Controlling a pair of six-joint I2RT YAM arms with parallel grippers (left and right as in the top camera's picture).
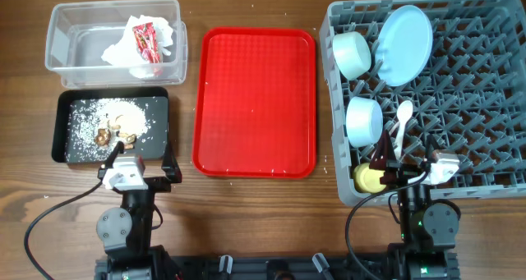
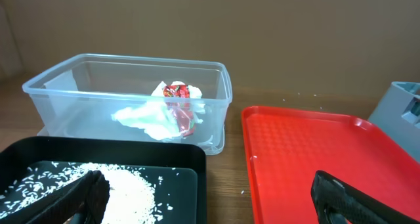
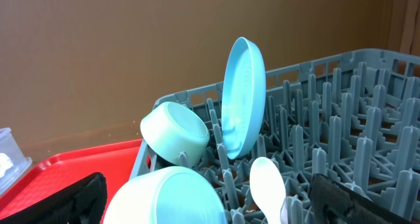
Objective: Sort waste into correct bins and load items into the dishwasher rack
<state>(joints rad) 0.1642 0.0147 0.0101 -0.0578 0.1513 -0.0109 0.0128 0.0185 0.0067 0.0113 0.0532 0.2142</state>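
The clear tub [image 1: 70, 34] holds a crumpled white napkin [image 2: 147, 117] and a red wrapper [image 1: 146, 39]. White grains and brownish scraps [image 1: 115, 120] lie in the black tray [image 1: 160, 149]. In the grey rack [image 1: 485, 161] stand a pale blue plate [image 1: 404, 43], two bowls [image 1: 353, 54] [image 1: 364, 120], a white spoon [image 3: 268, 181] and a yellow cup [image 1: 367, 178]. My left gripper [image 1: 141, 154] is open at the black tray's near edge, with nothing between its fingers [image 2: 72, 199]. My right gripper [image 1: 408, 158] is open over the rack's near edge, straddling the spoon's handle.
A flat red tray [image 1: 255, 99] lies bare between the bins and the rack. A few stray grains lie on the wooden table [image 1: 271, 222] around it. Both arm bases stand at the table's near edge.
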